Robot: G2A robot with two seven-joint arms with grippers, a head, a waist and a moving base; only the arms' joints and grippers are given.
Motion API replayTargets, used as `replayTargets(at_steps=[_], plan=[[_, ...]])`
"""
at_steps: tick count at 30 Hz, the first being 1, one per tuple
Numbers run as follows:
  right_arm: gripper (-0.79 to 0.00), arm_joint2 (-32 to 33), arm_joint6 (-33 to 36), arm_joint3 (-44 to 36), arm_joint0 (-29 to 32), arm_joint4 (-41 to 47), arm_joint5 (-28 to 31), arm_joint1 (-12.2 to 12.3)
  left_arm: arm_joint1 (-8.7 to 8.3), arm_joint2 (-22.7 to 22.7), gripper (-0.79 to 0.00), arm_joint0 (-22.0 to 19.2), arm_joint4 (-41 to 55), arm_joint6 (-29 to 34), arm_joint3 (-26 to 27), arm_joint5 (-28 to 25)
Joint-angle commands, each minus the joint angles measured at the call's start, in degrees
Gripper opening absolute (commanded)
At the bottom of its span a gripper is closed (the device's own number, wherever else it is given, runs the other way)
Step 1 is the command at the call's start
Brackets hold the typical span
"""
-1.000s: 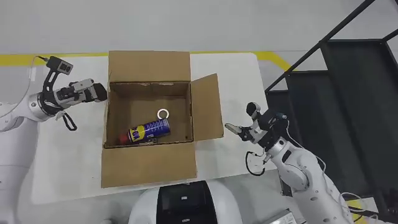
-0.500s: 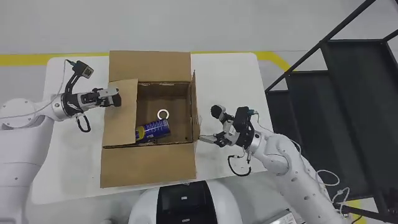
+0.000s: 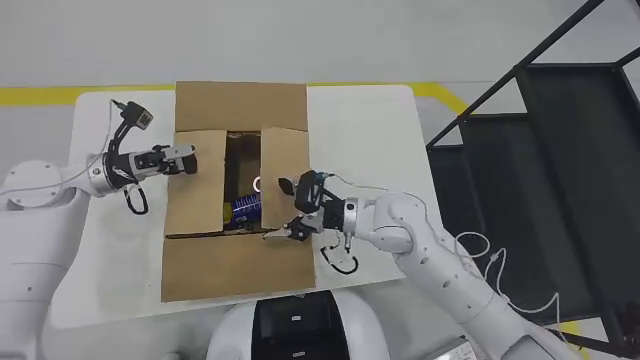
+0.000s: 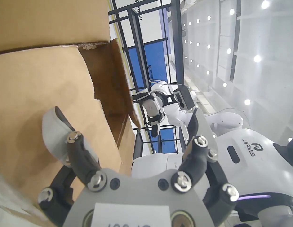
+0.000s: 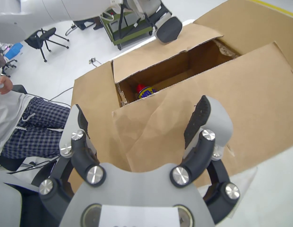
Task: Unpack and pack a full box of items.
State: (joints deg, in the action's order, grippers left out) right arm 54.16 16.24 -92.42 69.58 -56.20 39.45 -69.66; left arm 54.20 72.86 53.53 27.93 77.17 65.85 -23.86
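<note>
1. The left hand (image 3: 185, 160) is spread wide and holds nothing. It sits at 9 o'clock of the box (image 3: 240, 108), with one dark pad lying against the outer face of the left flap (image 3: 195, 188).
2. The right hand (image 3: 282, 210) is also wide and empty. It sits at about 4 o'clock of the opening, its fingers over the right flap (image 3: 285, 150). In its wrist view, that flap tilts inward beneath it.
3. The fingers are pale grey shells with black, rough-grained pads, which should grip bare card well.
4. The step in hand looks like closing up. Both side flaps lean in over the opening, leaving a narrow dark gap between them.
5. The spray can (image 3: 245, 207) lies on its side on the box floor, toward 6 o'clock of the gap. It is a smooth blue cylinder with a red cap and a yellow label patch.
6. The box is plain brown corrugated card, matte. The right flap is creased and rumpled, and the inner corners are ragged.
7. The back flap (image 3: 240, 95) at 12 o'clock and the front flap (image 3: 235, 265) at 6 o'clock are splayed outward above the white, smooth bench (image 3: 370, 130).
8. Next, I judge, each hand must press its side flap down level. Then the front and back flaps need folding over them. The rumpled card may spring back, so the push should be steady and land near the flap's free edge.
</note>
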Motion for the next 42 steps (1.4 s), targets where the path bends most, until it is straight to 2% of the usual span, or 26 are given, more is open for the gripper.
replayTargets(at_steps=[1,5,10,13,16,22,26,38,40,42], plan=[[0.0,-2.05,2.44,0.14,-1.45,-0.47,-1.68,-0.45,-0.06,-0.02,0.0,0.16,-0.81,-0.28,0.4,-0.28],[0.0,-4.08,4.9,-0.22,-2.77,-1.7,-5.4,-1.04,-0.23,-0.08,0.0,0.81,-3.21,-1.2,1.67,-0.89],[0.0,-4.16,8.78,-1.94,-2.38,-2.79,-7.3,-0.88,-0.57,0.29,0.0,1.79,-7.24,-3.64,3.66,-1.79],[0.0,-2.99,10.81,-1.83,-2.6,-0.45,-5.46,-0.56,-0.68,0.95,0.0,2.64,-4.1,-2.8,5.17,-1.59],[0.0,0.98,7.58,-3.39,-1.55,3.5,-1.91,0.21,-1.04,2.86,0.0,3.2,-1.42,-2.02,6.43,-1.57],[0.0,10.33,5.28,-9.95,5.03,8.13,4.22,2.51,-1.95,7.84,0.0,4.01,5.03,0.37,7.16,0.27],[0.0,14.43,8.56,-9.39,9.01,16.29,6.82,3.73,-2.17,9.39,0.0,3.53,5.97,-1.01,5.68,0.73],[0.0,14.43,8.56,-9.39,9.01,16.29,6.82,3.73,-2.18,9.42,0.0,3.49,6.17,-0.89,5.61,0.86],[0.0,14.01,8.96,-9.12,9.44,16.77,5.66,3.72,-2.16,9.35,0.0,3.51,5.25,-2.27,6.11,0.97],[0.0,14.14,10.72,-9.42,9.84,18.38,3.04,3.86,-2.25,9.84,0.0,2.26,0.89,-7.0,5.56,0.08]])
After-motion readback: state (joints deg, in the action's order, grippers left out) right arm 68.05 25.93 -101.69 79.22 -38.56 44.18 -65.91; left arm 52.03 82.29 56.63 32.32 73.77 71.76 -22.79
